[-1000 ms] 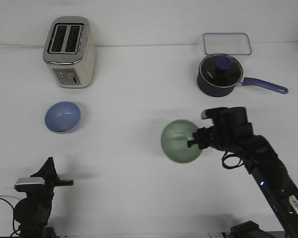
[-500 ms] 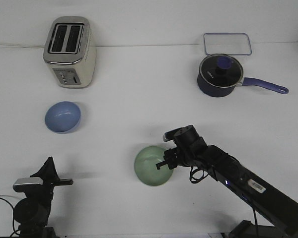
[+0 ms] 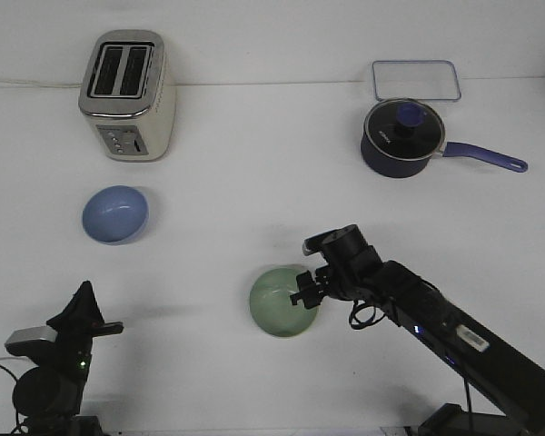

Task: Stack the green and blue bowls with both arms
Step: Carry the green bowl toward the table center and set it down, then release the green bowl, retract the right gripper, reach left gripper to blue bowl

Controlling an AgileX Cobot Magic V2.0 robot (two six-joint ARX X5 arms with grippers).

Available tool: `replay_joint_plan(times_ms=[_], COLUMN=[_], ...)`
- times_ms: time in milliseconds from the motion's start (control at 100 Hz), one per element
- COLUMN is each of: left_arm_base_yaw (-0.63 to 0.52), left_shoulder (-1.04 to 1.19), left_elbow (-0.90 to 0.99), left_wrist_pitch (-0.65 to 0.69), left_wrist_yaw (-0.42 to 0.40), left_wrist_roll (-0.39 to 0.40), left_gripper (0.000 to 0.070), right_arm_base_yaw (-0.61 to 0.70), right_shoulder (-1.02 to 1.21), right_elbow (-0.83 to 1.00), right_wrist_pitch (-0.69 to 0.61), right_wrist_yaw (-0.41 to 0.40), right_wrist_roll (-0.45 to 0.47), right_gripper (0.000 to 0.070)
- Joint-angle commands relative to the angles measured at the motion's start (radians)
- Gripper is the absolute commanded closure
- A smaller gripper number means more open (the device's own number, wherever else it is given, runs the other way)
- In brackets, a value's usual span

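Green bowl (image 3: 282, 313): near the middle of the front edge of the bench (image 3: 254, 182), slightly tilted as I read it; I cannot tell whether it rests on the surface or hangs just above it.

Blue bowl (image 3: 115, 214): left side of the bench, upright, well apart from the green one and in front of the toaster (image 3: 127, 95).

Right gripper (image 3: 302, 292): letting go of the green bowl's right rim (contact point is dark, but the fingers sit right on the rim).

Left gripper (image 3: 109, 327): starting to move at the front left corner, touching nothing; I cannot tell whether its fingers are parted or closed from this angle.

Progress: my judgement is roughly the first third. One bowl is being released by the right arm; the blue bowl is untouched and nothing is stacked.

Remaining: left arm has to engage the blue bowl, then the two bowls must be brought together and nested.

Bystanders: saucepan (image 3: 401, 138) with lid and a clear lid or tray (image 3: 416, 79) at the back right corner, not involved.

Writing: a small pale label on the right arm's link and a mark on the saucepan wall, both too small to read. No brand legible anywhere.
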Motion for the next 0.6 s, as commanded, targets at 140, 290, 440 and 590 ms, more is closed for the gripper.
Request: replay_joint_plan(times_ms=[140,290,440,590], left_arm_base_yaw=[0.002,0.014,0.042,0.063], left_shoulder=[0.219,0.516,0.866,1.118], left_elbow=[0.248,0.452,0.668,0.843], left_wrist_pitch=[-0.109,-0.237,-0.348,-0.411], left_wrist_yaw=[-0.003,-0.024,-0.018,0.006], left_wrist_roll=[-0.019,0.027,0.061,0.061], left_gripper=[0.0688,0.0688,0.0684,0.0381], right_arm_base_yaw=[-0.103,-0.2,-0.274,-0.317], right_shoulder=[-0.23,-0.406,-0.584,-0.699], right_elbow=[0.066,0.008,-0.125,-0.238], right_wrist_pitch=[0.013,0.042,0.066,0.064], right_wrist_yaw=[0.003,0.04,0.059,0.047], right_wrist_roll=[-0.117,-0.152,-0.156,-0.144], right_gripper=[0.0363,0.0363,0.0363,0.0363])
